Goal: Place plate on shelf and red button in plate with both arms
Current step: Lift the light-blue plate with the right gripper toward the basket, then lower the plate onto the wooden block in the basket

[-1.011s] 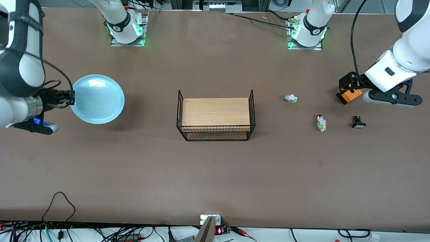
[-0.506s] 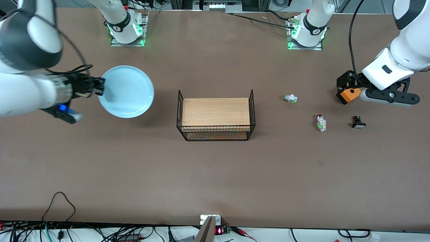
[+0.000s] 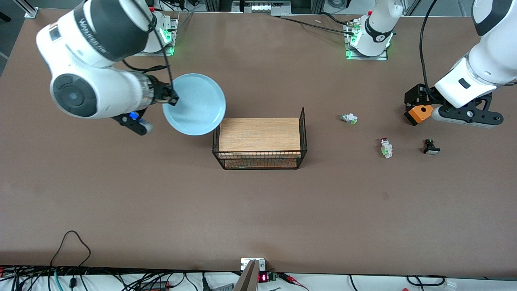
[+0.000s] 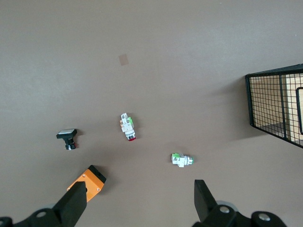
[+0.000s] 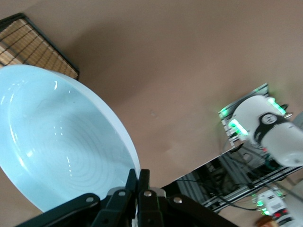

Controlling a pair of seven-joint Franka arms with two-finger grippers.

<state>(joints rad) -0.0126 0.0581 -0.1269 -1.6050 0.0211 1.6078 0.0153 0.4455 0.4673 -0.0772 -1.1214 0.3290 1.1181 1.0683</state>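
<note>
My right gripper is shut on the rim of the pale light-blue plate and holds it in the air, its edge over the corner of the wire basket. The right wrist view shows the plate pinched between my fingers. The red button lies on the table toward the left arm's end, between a green-capped switch and a black switch. My left gripper hangs open and empty above the table there. The left wrist view shows the red button below it.
The wire basket holds a wooden board at the table's middle. An orange block sits at the left gripper; it also shows in the left wrist view. Cables run along the table's front edge.
My right arm has carried the plate from the right arm's end of the table toward the basket, now overlapping its corner. The left arm has barely shifted.
</note>
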